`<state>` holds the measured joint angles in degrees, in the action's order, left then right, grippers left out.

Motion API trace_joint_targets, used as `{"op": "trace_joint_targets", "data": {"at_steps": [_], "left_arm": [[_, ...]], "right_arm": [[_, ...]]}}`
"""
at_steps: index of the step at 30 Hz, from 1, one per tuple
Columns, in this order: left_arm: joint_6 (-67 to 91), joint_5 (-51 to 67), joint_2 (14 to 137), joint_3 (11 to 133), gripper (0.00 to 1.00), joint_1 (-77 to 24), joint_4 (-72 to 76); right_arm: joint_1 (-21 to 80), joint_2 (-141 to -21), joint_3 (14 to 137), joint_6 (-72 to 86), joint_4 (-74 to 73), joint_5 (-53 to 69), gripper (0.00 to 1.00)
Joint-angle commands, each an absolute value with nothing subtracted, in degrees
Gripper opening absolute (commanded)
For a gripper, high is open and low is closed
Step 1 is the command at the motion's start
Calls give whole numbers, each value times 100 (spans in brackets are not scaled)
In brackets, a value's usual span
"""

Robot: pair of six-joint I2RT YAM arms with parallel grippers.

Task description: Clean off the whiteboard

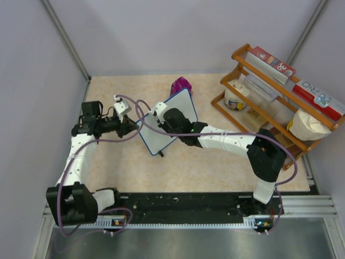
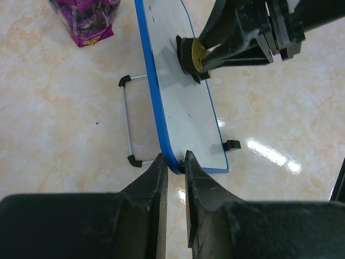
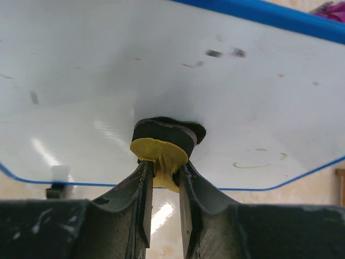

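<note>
seen from above, the right arm (image 1: pixel 178 121) and its black wrist cover the middle of the small blue-framed whiteboard (image 1: pixel 180 102), hiding the round yellow-and-black eraser (image 3: pixel 161 145) pressed on its face. a purple foil packet (image 1: pixel 181 85) behind the whiteboard's far edge is half hidden; the left wrist view crops it at the top. the whiteboard's near corner is lost between the left gripper (image 2: pixel 175 162) fingertips. in the right wrist view the whiteboard's left side runs off frame, and its grey smudges (image 3: pixel 214 53) and green stroke (image 3: pixel 253 164) are too faint to read. labels in the wooden rack (image 1: pixel 239 54) right of the whiteboard are too small to make out.
</note>
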<state>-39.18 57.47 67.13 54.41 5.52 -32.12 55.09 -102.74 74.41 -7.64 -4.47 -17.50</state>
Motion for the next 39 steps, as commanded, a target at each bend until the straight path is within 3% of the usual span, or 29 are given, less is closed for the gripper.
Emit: {"op": "trace_joint_targets", "data": {"at_steps": [1, 13, 23, 39], "left_arm": [[-4421, 5634, 6732, 5747, 0, 492, -3664], [-4632, 5546, 6741, 5792, 0, 501, -3894], [-4676, 5493, 6847, 5836, 0, 519, -3929], [-4790, 5441, 6908, 5854, 0, 519, -3973]], "right_arm": [[5818, -10204, 7866, -633, -395, -1389, 0], [5907, -10319, 7850, -782, -185, -1661, 0], [5414, -9949, 6742, -958, 1300, -1345, 0], [4544, -9756, 6390, -1195, 1846, -1415, 0]]}}
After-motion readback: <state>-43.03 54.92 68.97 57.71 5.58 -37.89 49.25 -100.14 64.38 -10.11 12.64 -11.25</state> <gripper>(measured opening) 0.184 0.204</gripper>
